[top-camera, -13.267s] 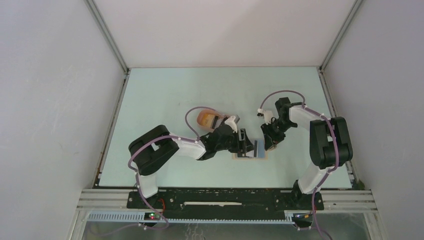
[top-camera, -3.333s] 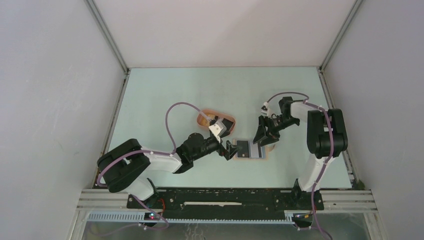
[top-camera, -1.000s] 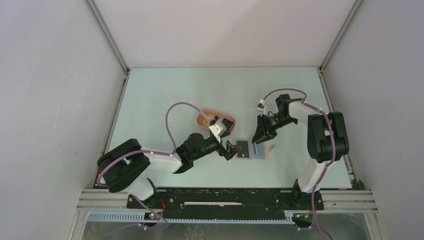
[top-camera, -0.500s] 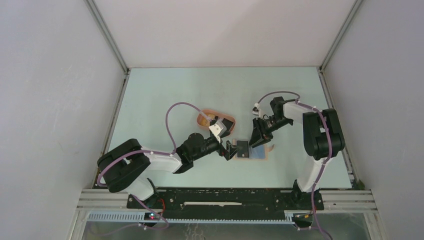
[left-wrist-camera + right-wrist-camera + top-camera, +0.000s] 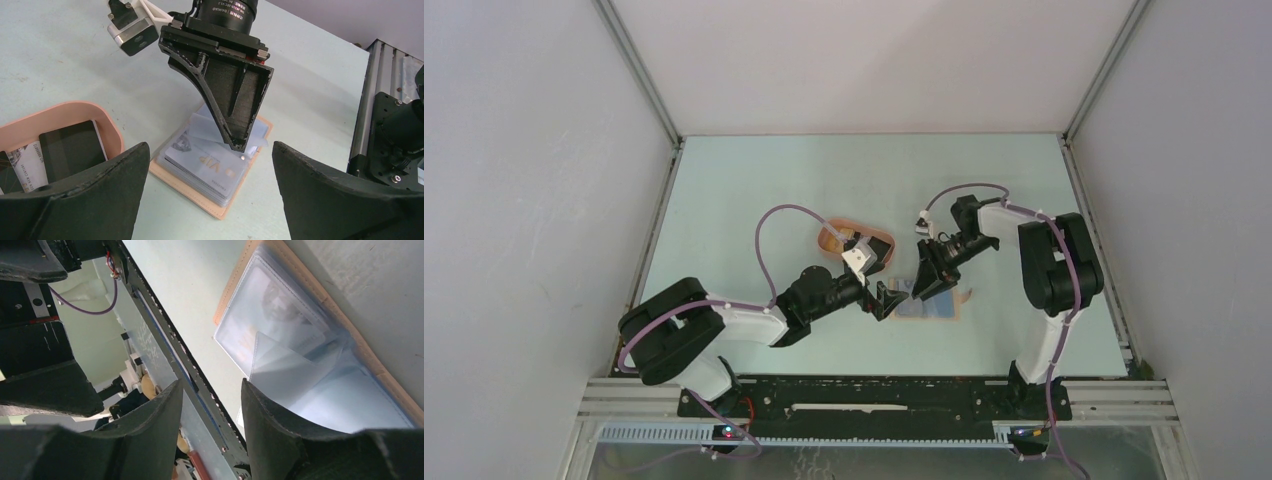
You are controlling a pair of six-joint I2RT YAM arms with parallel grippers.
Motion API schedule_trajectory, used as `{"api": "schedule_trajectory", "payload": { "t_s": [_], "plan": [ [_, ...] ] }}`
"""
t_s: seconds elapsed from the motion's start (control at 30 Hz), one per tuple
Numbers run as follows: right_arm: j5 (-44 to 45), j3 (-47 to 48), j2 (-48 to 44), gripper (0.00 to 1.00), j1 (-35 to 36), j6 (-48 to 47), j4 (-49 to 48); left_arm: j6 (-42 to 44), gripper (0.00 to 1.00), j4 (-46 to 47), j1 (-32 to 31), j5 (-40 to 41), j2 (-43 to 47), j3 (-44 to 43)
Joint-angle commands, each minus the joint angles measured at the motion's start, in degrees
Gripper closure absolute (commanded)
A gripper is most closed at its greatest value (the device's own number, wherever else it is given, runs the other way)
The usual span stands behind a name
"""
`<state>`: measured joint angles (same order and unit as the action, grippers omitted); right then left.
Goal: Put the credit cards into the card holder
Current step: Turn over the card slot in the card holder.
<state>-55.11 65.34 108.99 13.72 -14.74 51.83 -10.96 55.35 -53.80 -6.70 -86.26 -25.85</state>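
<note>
The flat tan-beige folding card holder [image 5: 218,212] lies open on the pale green table [image 5: 60,60], a little to the near side of its middle, between the two arms. Inside it are clear plastic sleeves [image 5: 295,370], and one sleeve stands half lifted. A pale blue-grey plastic card with the letters VIP [image 5: 207,167] is on top of the stack in the holder, under the sleeves. The right gripper [image 5: 210,390] points down at the middle of the holder. Its tip is on or just above the sleeves; I cannot tell which. Its two fingers stand a small way apart and nothing is between them. The left gripper [image 5: 887,299] is raised well above the table, just to the left of the holder, with its fingers spread very wide and holding nothing. Further left and a little farther away is the peach-orange oval plastic tray [image 5: 112,137]. In the tray a black card [image 5: 70,147] lies on a white and grey striped card [image 5: 35,160].
</note>
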Motion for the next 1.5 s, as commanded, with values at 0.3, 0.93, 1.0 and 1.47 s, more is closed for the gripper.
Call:
{"api": "schedule_trajectory", "payload": {
  "t_s": [0.3, 0.93, 1.0, 1.47],
  "plan": [
    [20.3, -0.1, -8.5, 0.49, -3.9, 1.2, -3.3, 2.9, 0.03, 2.0, 0.3, 5.8, 3.8, 0.3],
    [17.5, -1.8, -41.7, 0.44, -4.2, -6.9, -12.8, -2.3, 0.03, -41.4, 10.5, 22.8, 15.9, -13.5],
    [14.8, -1.7, -44.5, 0.28, -3.7, -6.7, -17.0, -1.3, 0.05, -44.9, 10.5, 25.5, 15.1, -16.1],
    [-2.7, 1.7, -27.2, 0.31, -0.7, 20.5, -28.7, -1.2, 0.23, -56.8, 14.7, 24.6, 1.2, -30.4]
  ]
}}
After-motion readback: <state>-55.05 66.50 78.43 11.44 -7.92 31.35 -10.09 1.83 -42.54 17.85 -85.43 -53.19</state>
